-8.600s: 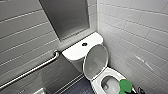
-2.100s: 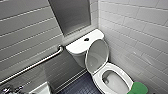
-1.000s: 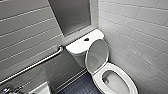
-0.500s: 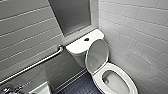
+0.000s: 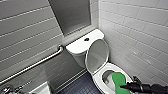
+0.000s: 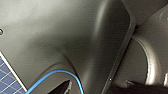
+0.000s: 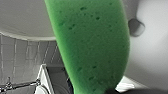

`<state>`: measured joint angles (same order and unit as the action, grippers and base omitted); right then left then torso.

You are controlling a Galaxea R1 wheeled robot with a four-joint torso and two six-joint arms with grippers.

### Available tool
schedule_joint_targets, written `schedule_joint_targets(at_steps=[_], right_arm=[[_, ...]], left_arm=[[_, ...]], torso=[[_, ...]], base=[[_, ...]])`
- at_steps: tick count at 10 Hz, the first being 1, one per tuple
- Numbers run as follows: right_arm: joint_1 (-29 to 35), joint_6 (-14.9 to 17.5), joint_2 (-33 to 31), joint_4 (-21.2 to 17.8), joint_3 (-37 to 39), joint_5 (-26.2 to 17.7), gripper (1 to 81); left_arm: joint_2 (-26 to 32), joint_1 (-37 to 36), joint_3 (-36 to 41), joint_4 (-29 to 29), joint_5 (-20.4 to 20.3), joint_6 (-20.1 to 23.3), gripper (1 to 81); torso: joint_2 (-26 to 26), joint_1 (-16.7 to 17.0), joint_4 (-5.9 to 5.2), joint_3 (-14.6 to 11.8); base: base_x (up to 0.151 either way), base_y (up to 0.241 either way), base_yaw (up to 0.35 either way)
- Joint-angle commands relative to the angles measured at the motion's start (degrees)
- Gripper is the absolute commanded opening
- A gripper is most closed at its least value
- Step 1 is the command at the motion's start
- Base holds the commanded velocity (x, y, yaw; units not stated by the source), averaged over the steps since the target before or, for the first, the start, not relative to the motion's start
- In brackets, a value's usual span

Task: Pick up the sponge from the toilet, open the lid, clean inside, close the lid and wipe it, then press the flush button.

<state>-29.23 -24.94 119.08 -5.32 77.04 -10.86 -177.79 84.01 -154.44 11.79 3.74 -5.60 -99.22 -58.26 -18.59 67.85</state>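
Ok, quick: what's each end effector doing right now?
Left end effector: open; whether it is moving cannot be told.
Right end effector: closed on the sponge, over the toilet.

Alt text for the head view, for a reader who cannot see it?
The right claw holds a green sponge over the open bowl of a white toilet, its lid raised. A metal grab bar crosses the grey tiled wall.

In the lower right of the frame, the sponge (image 5: 119,80) is covering part of the toilet (image 5: 98,78) bowl, the right hand (image 5: 124,86) is crossing the sponge's near end, and the bottom edge is cutting both off.
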Motion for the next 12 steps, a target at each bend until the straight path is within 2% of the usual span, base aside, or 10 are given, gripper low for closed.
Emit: schedule_joint_targets(at_steps=[1, 3, 8, 10, 12], right_arm=[[13.7, -2.7, 3.6, 0.0, 3.7, -17.3, 1.0], [14.2, -2.8, 9.3, 0.2, 10.0, -19.6, 1.0], [17.9, -2.9, 23.4, 4.0, 28.6, -23.8, 1.0], [20.0, -3.0, 27.3, 4.3, 36.2, -22.7, 1.0], [20.1, -3.1, 28.8, 4.3, 40.0, -19.8, 1.0]], left_arm=[[0.1, 0.9, 0.1, -0.2, 4.7, 0.4, 81.1], [0.1, 0.9, 0.1, -0.3, 4.7, 0.4, 81.1], [0.1, 0.9, 0.1, -0.5, 4.7, 0.4, 81.1], [0.1, 0.9, 0.1, -0.5, 4.7, 0.4, 81.1], [0.1, 0.9, 0.1, -0.5, 4.7, 0.4, 81.1]], torso=[[0.0, 0.0, 0.00, 0.0], [0.0, 0.0, 0.00, 0.0], [0.0, 0.0, 0.00, 0.0], [0.0, 0.0, 0.00, 0.0], [0.0, 0.0, 0.00, 0.0]], base=[[0.000, 0.000, 0.000], [0.000, 0.000, 0.000], [0.000, 0.000, 0.000], [0.000, 0.000, 0.000], [0.000, 0.000, 0.000]])
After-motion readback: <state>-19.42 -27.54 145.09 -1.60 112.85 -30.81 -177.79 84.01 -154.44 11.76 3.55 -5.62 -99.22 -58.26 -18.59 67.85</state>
